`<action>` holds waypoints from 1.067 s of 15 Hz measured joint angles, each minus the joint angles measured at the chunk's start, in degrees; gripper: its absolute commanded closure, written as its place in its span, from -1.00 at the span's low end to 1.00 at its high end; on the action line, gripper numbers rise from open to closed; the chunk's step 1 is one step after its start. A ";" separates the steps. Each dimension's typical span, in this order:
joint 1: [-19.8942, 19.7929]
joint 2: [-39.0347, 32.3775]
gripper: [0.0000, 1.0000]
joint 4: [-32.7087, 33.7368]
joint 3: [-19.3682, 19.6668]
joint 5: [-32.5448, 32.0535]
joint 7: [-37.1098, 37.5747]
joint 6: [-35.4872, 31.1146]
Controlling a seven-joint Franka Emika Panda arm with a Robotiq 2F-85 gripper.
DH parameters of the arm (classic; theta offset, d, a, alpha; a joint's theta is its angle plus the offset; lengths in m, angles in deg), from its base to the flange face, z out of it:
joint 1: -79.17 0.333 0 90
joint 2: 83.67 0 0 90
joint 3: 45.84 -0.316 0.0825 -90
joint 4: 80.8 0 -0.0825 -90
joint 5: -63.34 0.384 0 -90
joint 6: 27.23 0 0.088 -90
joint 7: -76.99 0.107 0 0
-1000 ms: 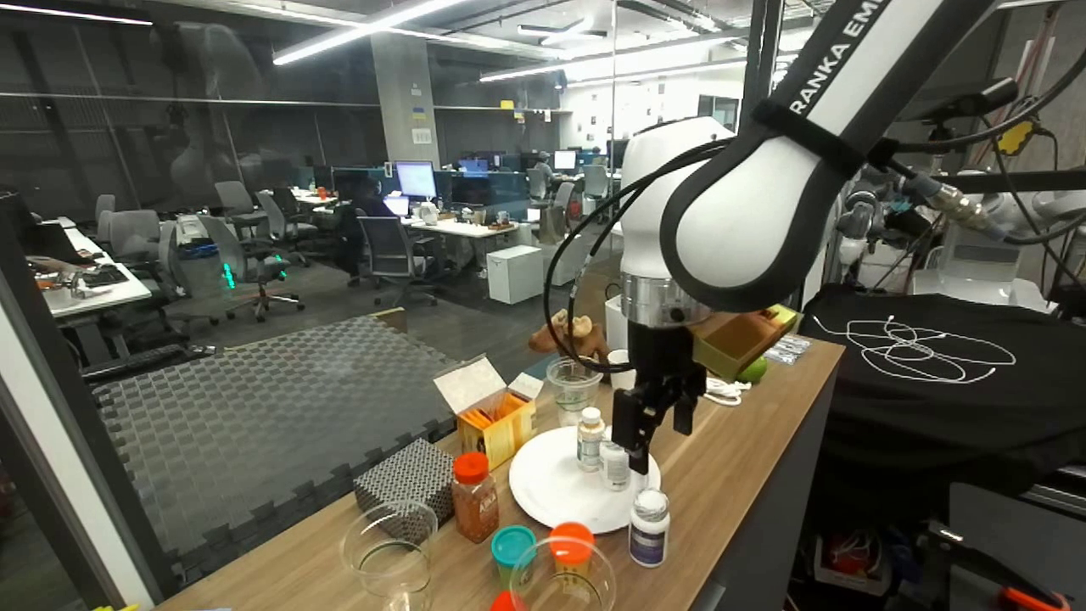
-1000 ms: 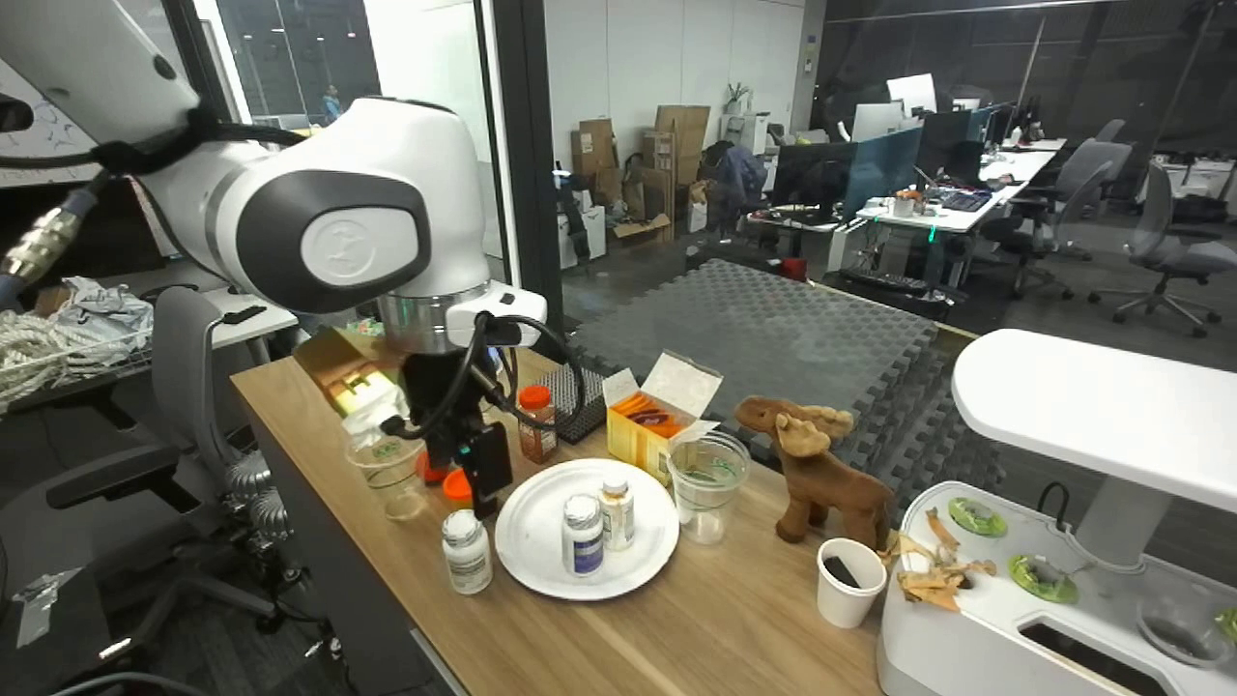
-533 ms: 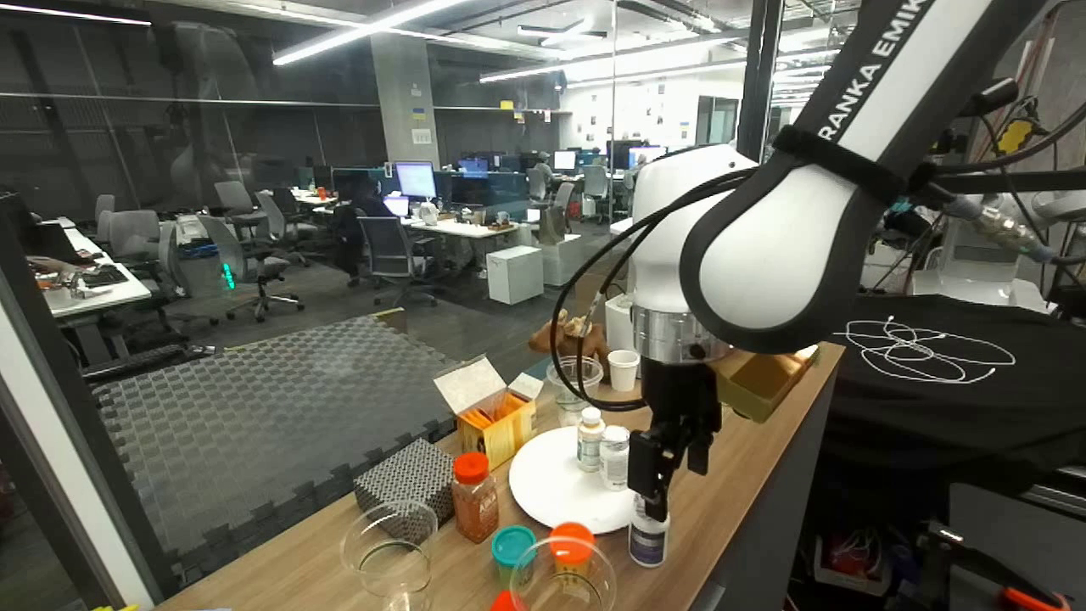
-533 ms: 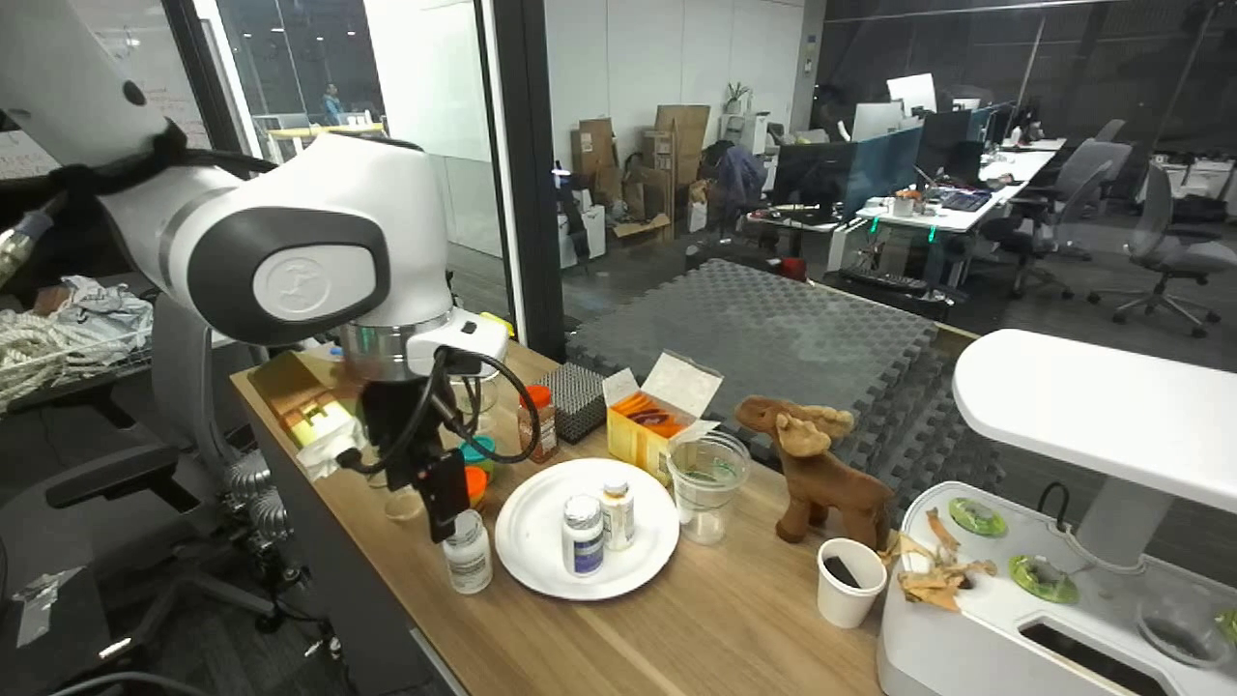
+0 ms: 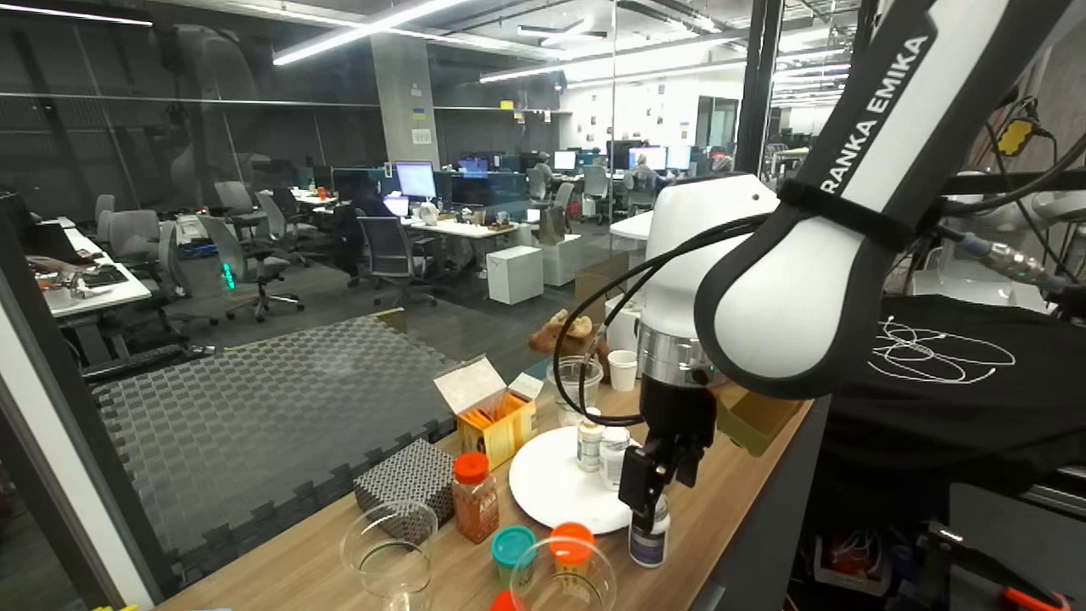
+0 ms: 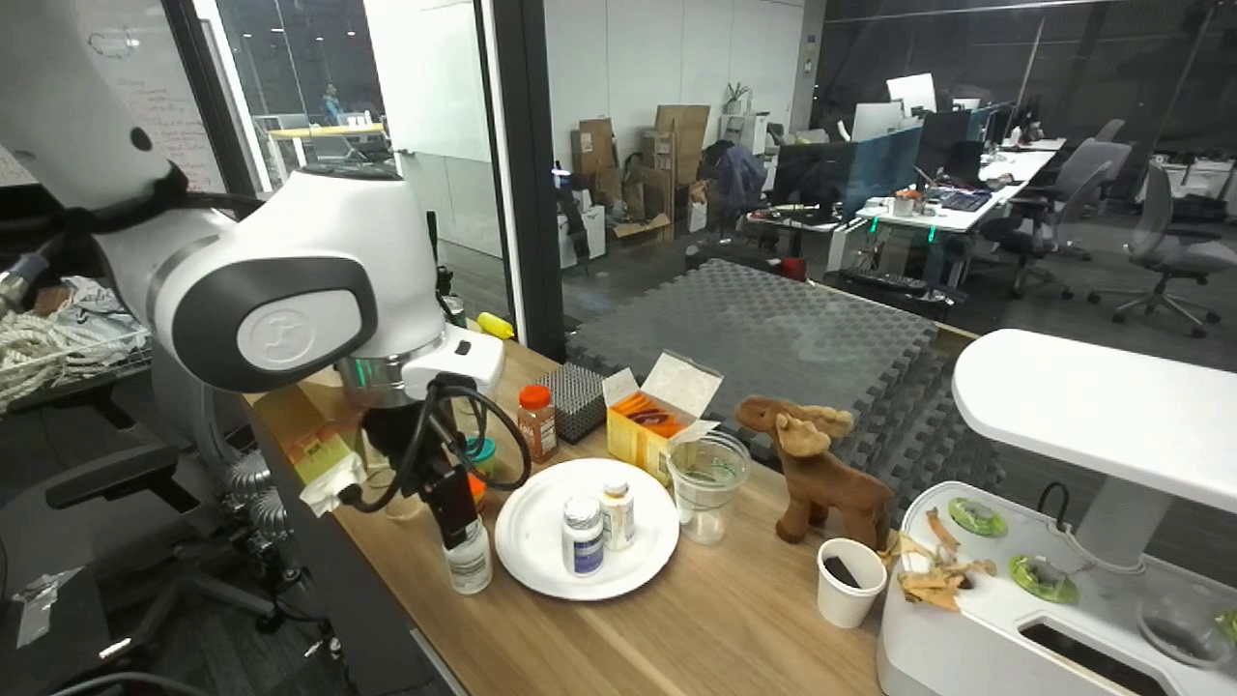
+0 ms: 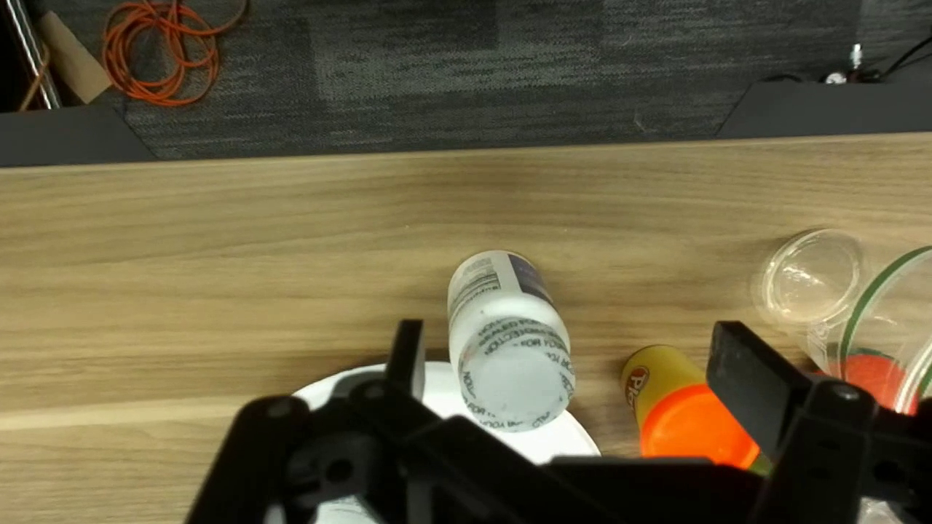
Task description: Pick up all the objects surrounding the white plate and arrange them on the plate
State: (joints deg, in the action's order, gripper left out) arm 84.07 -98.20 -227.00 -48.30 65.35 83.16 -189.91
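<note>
In both exterior views the loose bottle [image 6: 471, 571] stood low in the frame, just beside the plate [image 6: 537, 527]; in the wrist view, mid-frame, it showed between wide-spread fingers [image 7: 753, 382], nearer the frame-left one; closing thus risked uneven contact and a topple.

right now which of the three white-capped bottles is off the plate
The bottle nearest the open jaws: it stands on the table, while its lookalike and the narrow-capped one stand on the plate.
</note>
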 measured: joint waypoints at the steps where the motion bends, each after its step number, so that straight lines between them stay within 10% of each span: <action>1: 0.00 -0.70 -1.00 0.05 -0.02 0.00 0.00 -0.49; 9: -0.16 -4.74 -1.00 1.15 -0.08 0.00 0.00 -3.15; 16: -0.21 -5.27 0.30 2.58 0.34 -0.03 0.01 -3.45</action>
State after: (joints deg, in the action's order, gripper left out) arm 83.85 -103.47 -224.42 -47.96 65.33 83.17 -193.36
